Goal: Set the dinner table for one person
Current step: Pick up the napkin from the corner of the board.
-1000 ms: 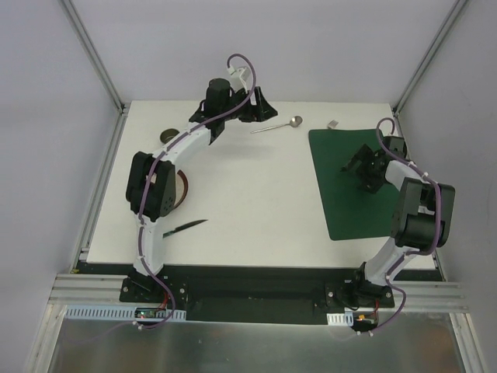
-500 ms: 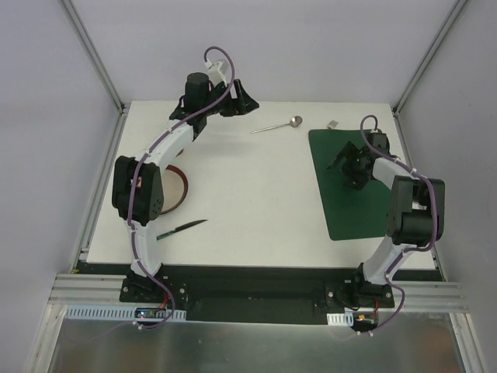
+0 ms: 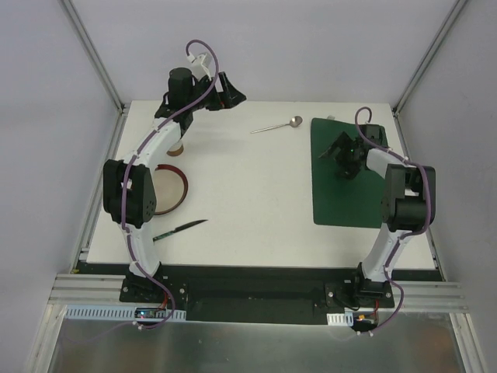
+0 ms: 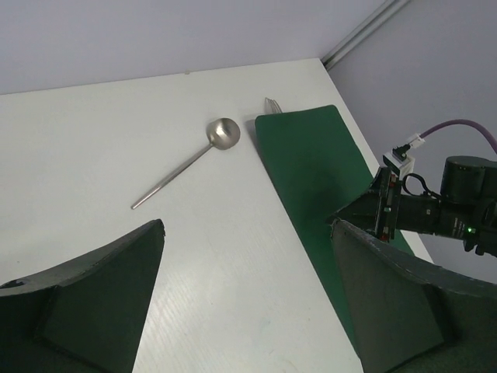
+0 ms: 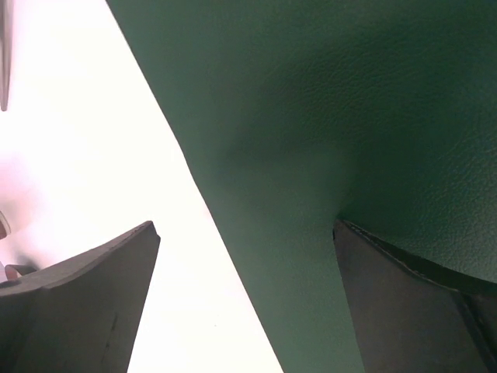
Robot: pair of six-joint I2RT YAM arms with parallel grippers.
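The dinner table point(image 3: 256, 194) is a white top holding a dark green placemat point(image 3: 349, 186) at the right. A spoon point(image 3: 278, 125) lies at the back centre, a knife point(image 3: 180, 228) at the front left, and a red-rimmed plate point(image 3: 172, 192) at the left. My left gripper point(image 3: 233, 95) hangs open over the back edge, left of centre, empty; its view shows the spoon point(image 4: 221, 134), the placemat point(image 4: 311, 163) and a fork tip point(image 4: 272, 103) poking out past the mat's far corner. My right gripper point(image 3: 335, 148) is open and low over the mat's far left part; the placemat's point(image 5: 326, 116) edge runs between its fingers.
A small brownish round thing point(image 3: 176, 148) sits partly under the left arm near the plate. Metal frame rails point(image 3: 101, 179) edge the table, with grey walls close behind and at both sides. The right arm point(image 4: 435, 210) shows in the left wrist view.
The left arm swung back and to the left, uncovering the plate. The right gripper moved to the far left of the placemat, and the mat turned and shifted left, covering more of the fork.
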